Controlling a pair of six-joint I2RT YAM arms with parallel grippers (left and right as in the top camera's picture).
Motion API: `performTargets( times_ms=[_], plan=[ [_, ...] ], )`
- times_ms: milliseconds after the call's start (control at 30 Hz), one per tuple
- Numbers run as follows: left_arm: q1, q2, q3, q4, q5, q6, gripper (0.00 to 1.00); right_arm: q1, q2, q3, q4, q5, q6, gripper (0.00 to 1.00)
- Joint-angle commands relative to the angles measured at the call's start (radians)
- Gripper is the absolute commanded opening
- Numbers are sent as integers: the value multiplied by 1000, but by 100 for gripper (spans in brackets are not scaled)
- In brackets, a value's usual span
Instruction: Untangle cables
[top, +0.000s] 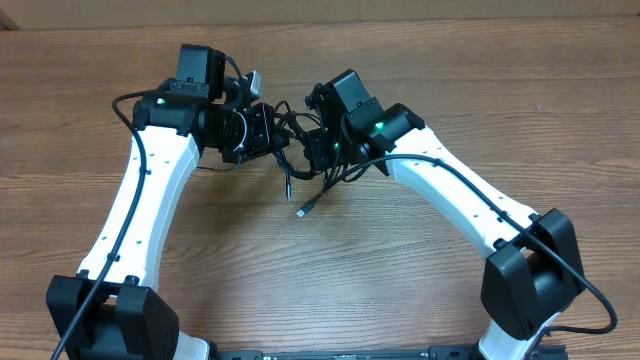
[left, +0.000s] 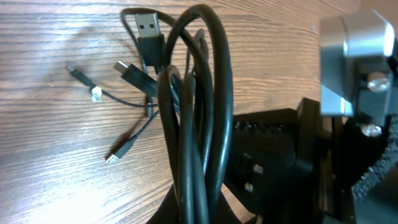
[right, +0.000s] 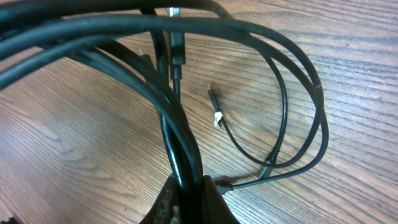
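The cables are a tangle of thin black cords bunched between my two grippers above the middle of the table. My left gripper is shut on several strands; in the left wrist view these cables loop upward from the gripper, with a USB plug sticking out at the top. My right gripper is shut on the same bundle; in its wrist view the fingers pinch the cables at the bottom edge. One loose plug end trails onto the table.
Small plug ends lie on the wooden table beneath the bundle. A thin cord with a white-tipped plug curves across the wood to the right. The right arm's camera housing sits close beside the left gripper.
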Motion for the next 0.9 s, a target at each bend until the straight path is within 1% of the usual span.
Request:
performTargets(
  times_ms=[0, 100, 167, 200, 300, 400, 567, 733, 767, 867],
  plan=[
    [12, -11, 9, 7, -102, -77, 4, -37, -49, -4, -10, -89, -6, 4],
    [12, -11, 9, 7, -119, -77, 4, -79, -93, -4, -12, -230, -26, 4],
    [12, -11, 9, 7, -126, -77, 4, -124, -128, -4, -12, -398, -71, 4],
    [11, -11, 9, 8, -126, -77, 4, -160, -151, -4, -12, -531, -113, 4],
    [10, -11, 9, 8, -126, -77, 4, -204, -167, -4, -11, -694, -151, 4],
    [10, -11, 9, 7, -126, -77, 4, -241, -167, -4, -12, -900, -209, 4],
    [10, -11, 9, 8, -126, -77, 4, -251, -167, -4, 11, -1072, -220, 4],
    [10, -11, 9, 7, -125, -77, 4, -254, -167, -4, 107, -1292, -218, 4],
    [10, -11, 9, 7, -125, -77, 4, -258, -167, -4, 134, -1322, -206, 4],
    [10, -11, 9, 7, -125, -77, 4, -288, -167, -4, 184, -1322, -138, 4]
  ],
)
